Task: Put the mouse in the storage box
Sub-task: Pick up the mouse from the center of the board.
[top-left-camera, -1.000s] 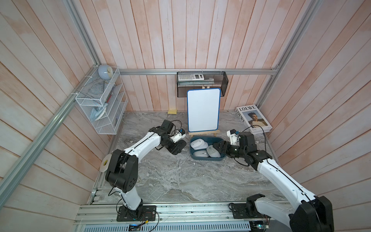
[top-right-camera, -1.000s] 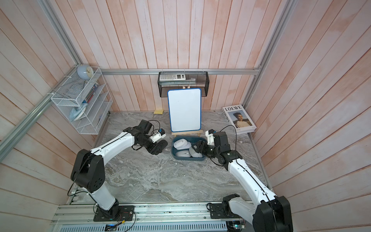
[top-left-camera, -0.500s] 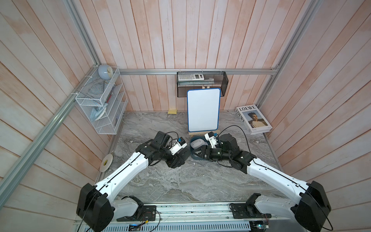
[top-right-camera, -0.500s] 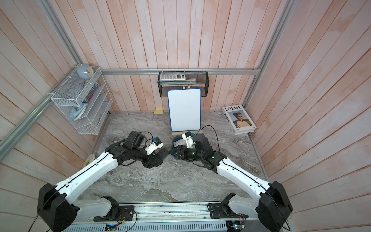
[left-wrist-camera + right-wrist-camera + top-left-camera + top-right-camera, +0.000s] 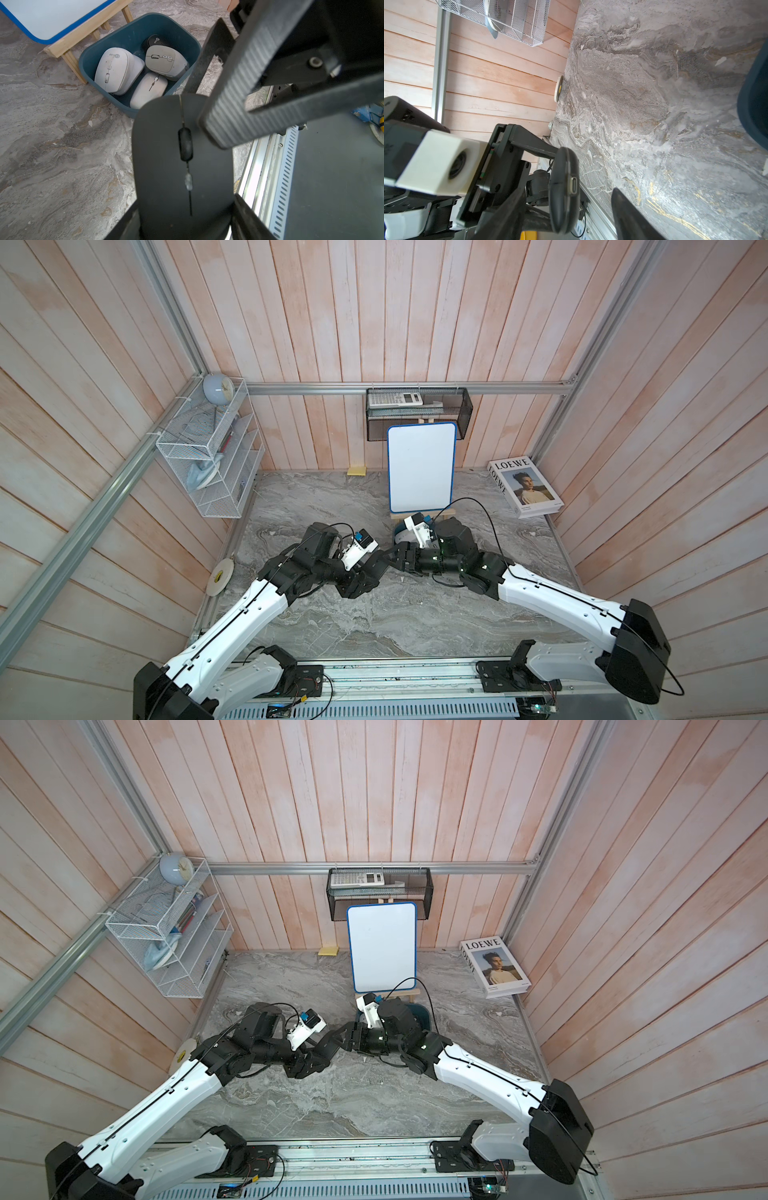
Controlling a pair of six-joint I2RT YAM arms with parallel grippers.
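Observation:
A flat black mouse [image 5: 182, 166] is held above the marble table, with my left gripper [image 5: 185, 220] shut on its rear end. My right gripper [image 5: 577, 197] is open around its front end, where a USB port [image 5: 574, 184] shows. One ribbed right finger [image 5: 234, 99] lies over the mouse's top; the other finger [image 5: 629, 214] stands apart from it. Both grippers meet mid-table in both top views, left [image 5: 374, 568] and right [image 5: 397, 559]. The teal storage box [image 5: 128, 35] holds several mice. In a top view the box [image 5: 420, 1014] sits mostly hidden behind my right wrist.
A whiteboard on a wooden easel [image 5: 420, 467] stands just behind the box. A book [image 5: 525, 487] lies at the back right. A white wire rack [image 5: 212, 456] and black mesh basket [image 5: 417, 412] hang on the walls. A tape roll [image 5: 220, 576] leans at the left edge.
The right arm has swung left across the box and the left arm has come frontward; they now meet at the box's front left. The left gripper kept the mouse; the right jaws came around its free end.

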